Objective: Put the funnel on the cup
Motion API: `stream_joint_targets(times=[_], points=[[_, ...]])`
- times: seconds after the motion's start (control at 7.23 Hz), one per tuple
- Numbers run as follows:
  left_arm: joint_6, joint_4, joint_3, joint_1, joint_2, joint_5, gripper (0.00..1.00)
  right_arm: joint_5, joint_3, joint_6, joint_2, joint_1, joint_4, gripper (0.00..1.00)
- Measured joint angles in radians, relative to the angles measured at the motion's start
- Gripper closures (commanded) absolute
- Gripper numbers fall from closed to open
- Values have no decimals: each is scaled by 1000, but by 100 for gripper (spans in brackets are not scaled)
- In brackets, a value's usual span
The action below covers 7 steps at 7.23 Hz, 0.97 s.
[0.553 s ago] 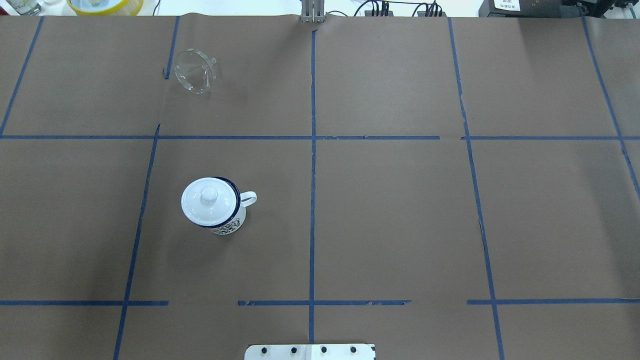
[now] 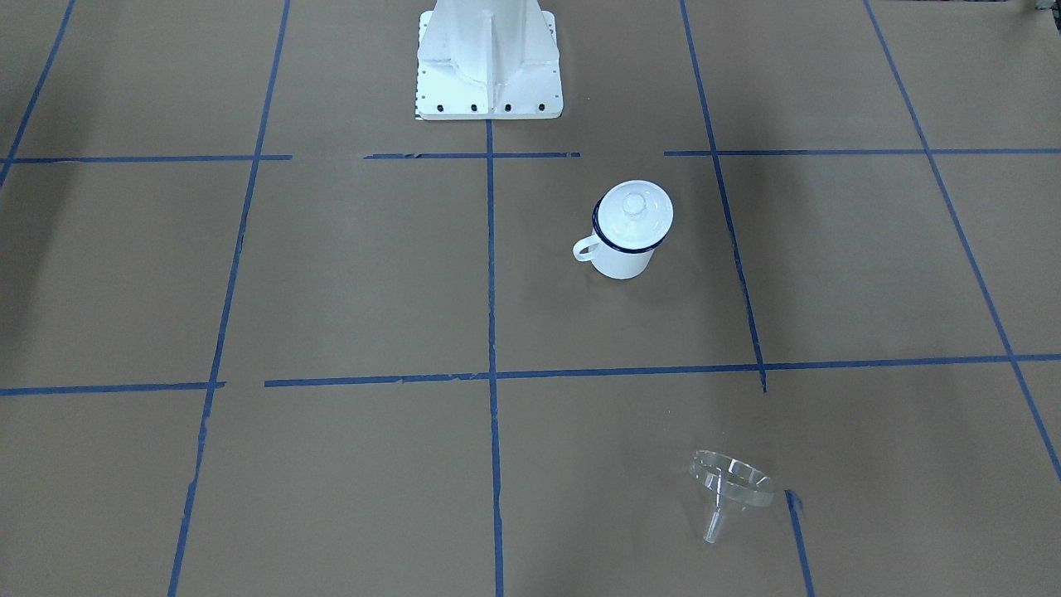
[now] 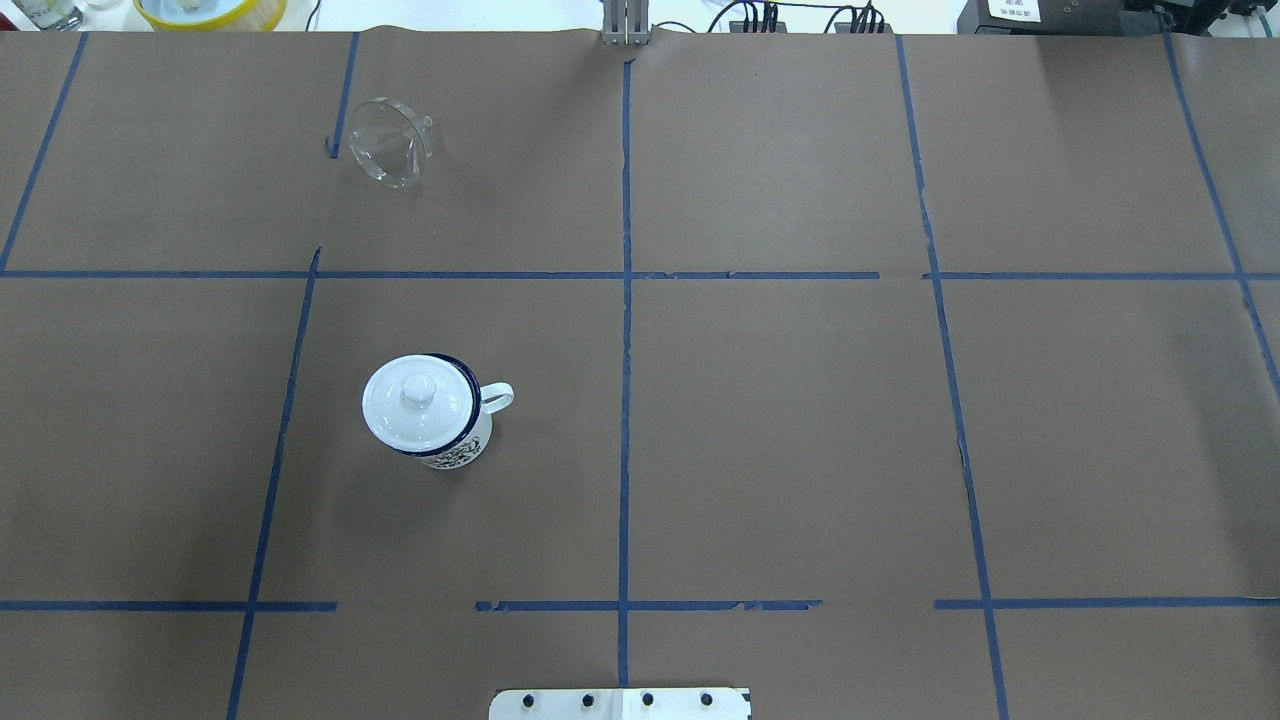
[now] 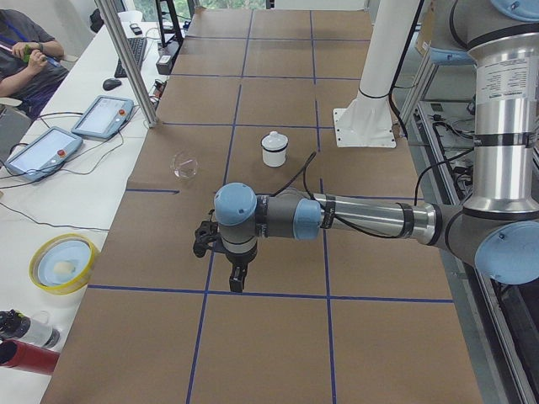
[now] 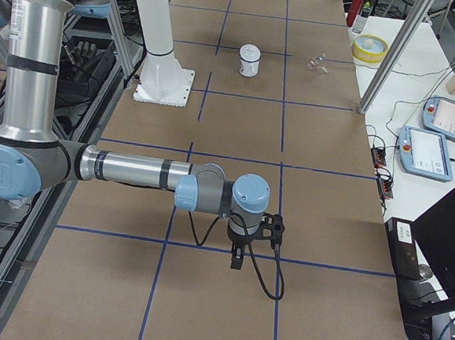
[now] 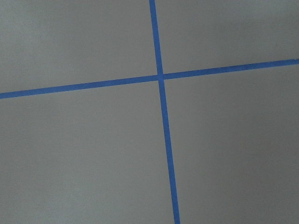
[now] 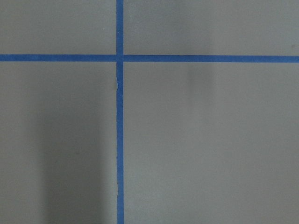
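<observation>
The clear funnel lies on its side on the brown paper at the far left of the overhead view, spout pointing away from the robot. The white cup with a dark blue rim stands upright nearer the robot, handle toward the centre line, and a round white knobbed lid sits on top of it. Both show small in the side views: funnel, cup. My left gripper hangs over the table's left end and my right gripper over the right end, both far from the objects. I cannot tell whether either is open or shut.
The white robot base stands at the table's near edge. A yellow-rimmed bowl, bottles and two tablets sit on the white side bench, where a person is seated. Blue tape lines grid the paper.
</observation>
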<state>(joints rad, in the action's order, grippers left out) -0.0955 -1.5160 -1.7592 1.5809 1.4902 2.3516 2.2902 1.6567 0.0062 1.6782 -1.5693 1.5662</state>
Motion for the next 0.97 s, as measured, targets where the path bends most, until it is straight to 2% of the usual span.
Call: stream_joint_targets(times=[0.28, 0.55, 0.69, 0.97], points=[[7, 0, -29, -1, 41, -1, 0, 0, 0, 0, 0, 0, 0, 0], [29, -7, -120, 5, 107, -9, 0, 0, 0, 0, 0, 0, 0, 0], [94, -14, -139, 13, 180, -36, 0, 0, -1, 0, 0, 0, 0, 0], [349, -23, -176, -1, 296, -74, 0, 0, 0, 0, 0, 0, 0, 0]])
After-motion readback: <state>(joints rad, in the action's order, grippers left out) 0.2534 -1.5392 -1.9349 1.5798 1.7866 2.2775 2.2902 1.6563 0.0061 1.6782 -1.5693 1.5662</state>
